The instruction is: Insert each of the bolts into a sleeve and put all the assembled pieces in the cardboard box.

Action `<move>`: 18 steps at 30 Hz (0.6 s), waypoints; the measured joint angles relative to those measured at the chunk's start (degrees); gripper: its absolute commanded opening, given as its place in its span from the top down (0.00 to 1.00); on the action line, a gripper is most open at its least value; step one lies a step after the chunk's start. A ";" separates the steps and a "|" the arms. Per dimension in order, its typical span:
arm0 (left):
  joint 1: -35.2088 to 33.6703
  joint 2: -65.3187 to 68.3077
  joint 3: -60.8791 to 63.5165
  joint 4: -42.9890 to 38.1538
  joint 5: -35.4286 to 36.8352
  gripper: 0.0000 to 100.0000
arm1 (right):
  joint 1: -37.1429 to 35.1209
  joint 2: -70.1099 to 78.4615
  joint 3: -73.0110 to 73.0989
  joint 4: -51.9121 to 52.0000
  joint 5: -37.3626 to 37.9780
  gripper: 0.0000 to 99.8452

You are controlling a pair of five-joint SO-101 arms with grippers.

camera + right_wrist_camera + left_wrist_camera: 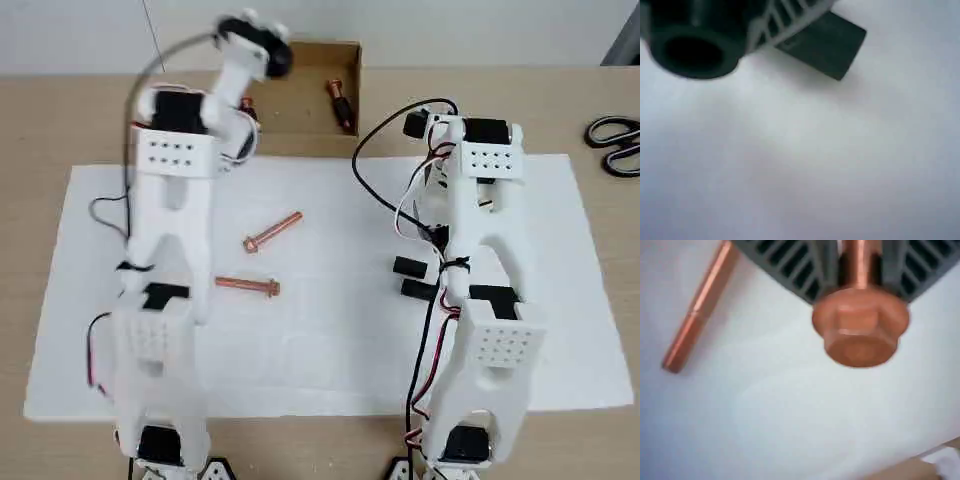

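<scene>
A: Status?
B: My left gripper (858,265) clamps a bolt (860,330) by the shank, head free. My right gripper (727,22) pinches a sleeve (692,50), bore exposed, probably for mating.
A: Rest?
B: Spare bolts (700,310) and spare sleeves (830,47) on the sheet (330,330). Box (300,130) beyond.

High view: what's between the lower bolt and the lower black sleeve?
Only bare white sheet lies between that bolt and the sleeve, as the high view shows.

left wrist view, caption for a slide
Left pincer shut on a copper bolt, head toward the camera, over a white sheet with a second bolt
</scene>
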 measured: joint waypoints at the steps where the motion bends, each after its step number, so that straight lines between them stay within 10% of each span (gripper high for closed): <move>1: 0.00 -2.99 1.93 0.00 1.32 0.99 | 0.00 -0.44 0.00 0.00 0.00 1.00; 18: 7.91 -53.45 40.97 0.09 3.43 0.99 | -7.12 -35.96 14.15 0.70 0.00 1.00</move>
